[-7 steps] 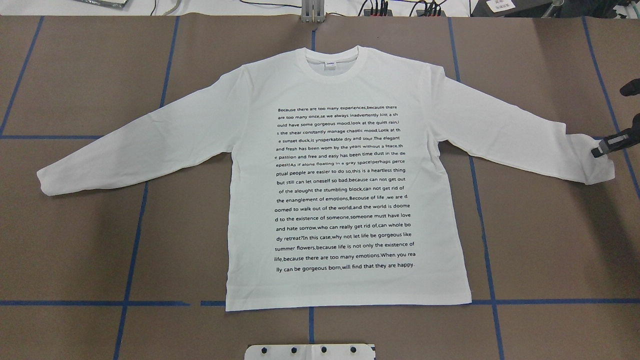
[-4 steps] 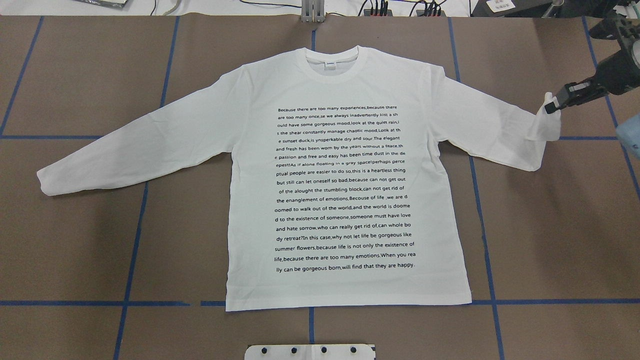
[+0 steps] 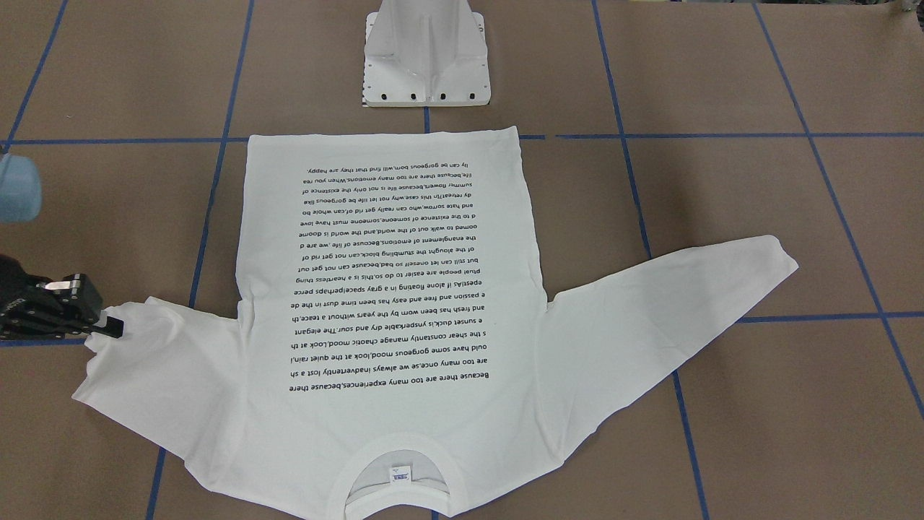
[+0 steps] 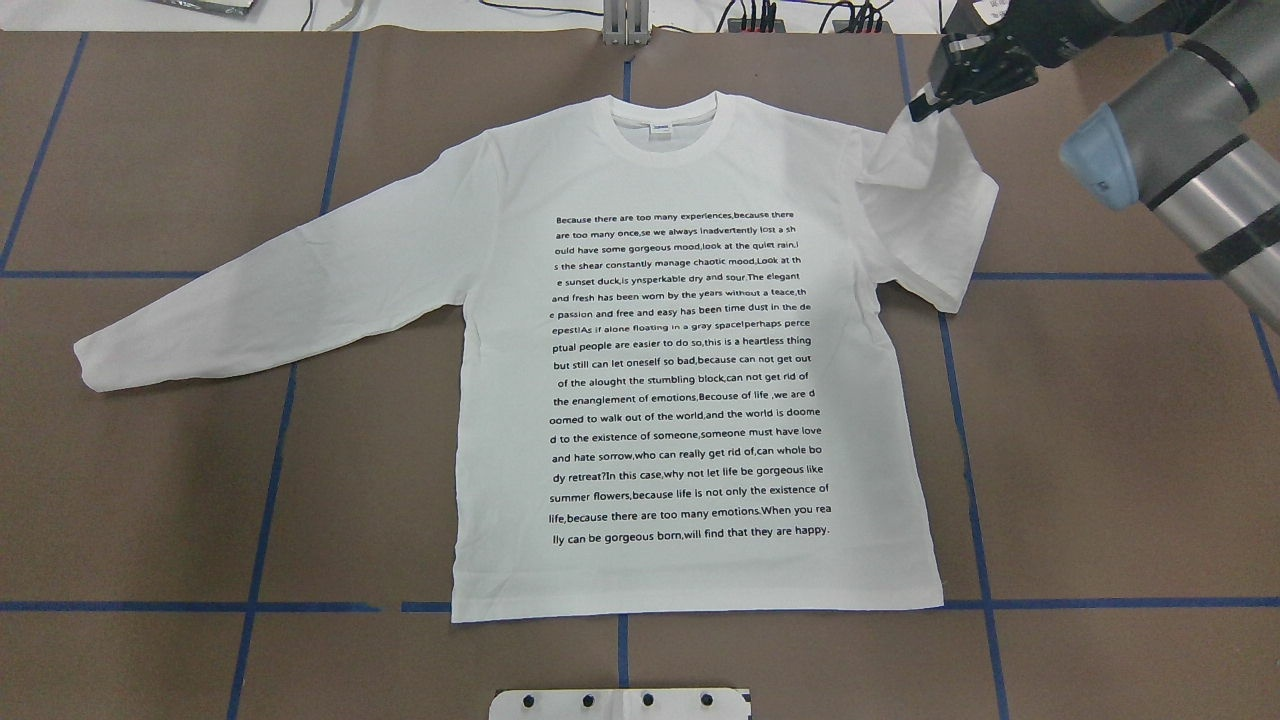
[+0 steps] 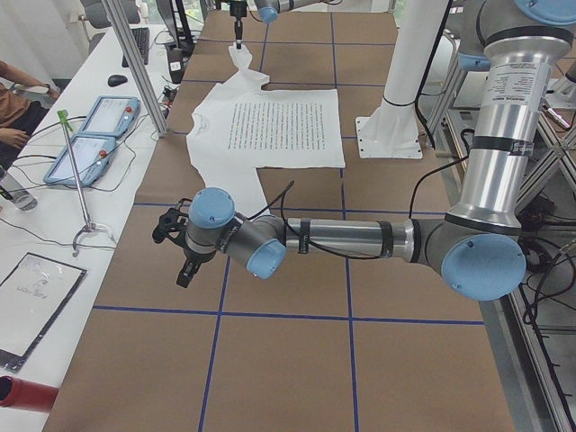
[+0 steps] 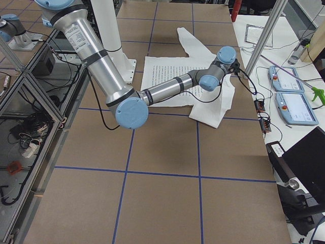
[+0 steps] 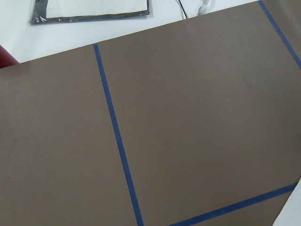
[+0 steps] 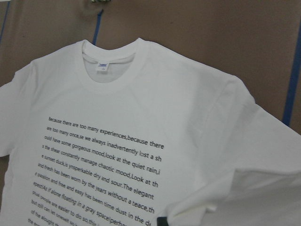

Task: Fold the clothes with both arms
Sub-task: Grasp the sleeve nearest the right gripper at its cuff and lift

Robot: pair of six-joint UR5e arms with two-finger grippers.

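shirt (image 4: 700,400) flat, print-up on the table (image 4: 150,480), hem toward the near edge, left gripper (image 5: 183,270) over the left end, it's open, right sleeve (image 4: 940,230) doubled back, cuff (image 4: 915,125) pinched in the right gripper (image 4: 925,100) by the far edge

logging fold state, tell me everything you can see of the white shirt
The white shirt looks like cotton and lies flat, front up, on the brown table, hem toward the robot. A block of black text fills the chest; a label sits inside the round neck. The sleeve on the robot's left lies stretched out. The other sleeve is doubled back toward the shoulder, its cuff pinched and raised by the right gripper.
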